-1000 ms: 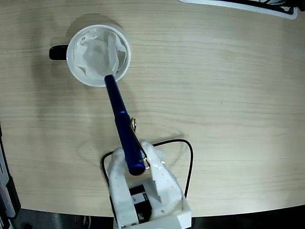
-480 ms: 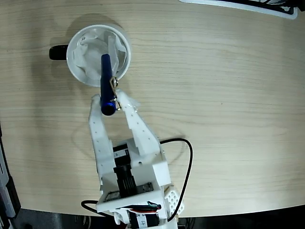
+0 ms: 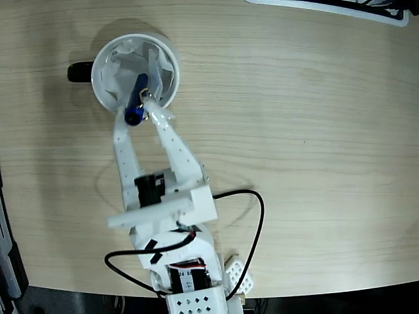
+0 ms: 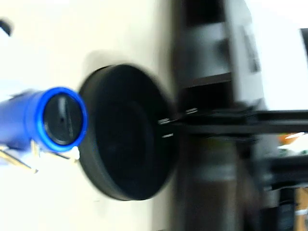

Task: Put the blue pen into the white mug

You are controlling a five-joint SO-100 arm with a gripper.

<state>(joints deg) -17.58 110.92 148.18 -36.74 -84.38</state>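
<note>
Near the tabletop's far-left corner, the gripper (image 3: 139,116) is clamped on the blue pen (image 3: 136,101), tip inside the white mug (image 3: 105,55). Best release only once it's steeper, clear of the rim.

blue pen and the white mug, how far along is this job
Done: the slim glossy blue pen is off the wooden table and its lower end is inside the mouth of the round white mug, against the crumpled paper. In hand: the white two-finger gripper grips the pen's cap end at the rim. Left: open and pull clear.
</note>
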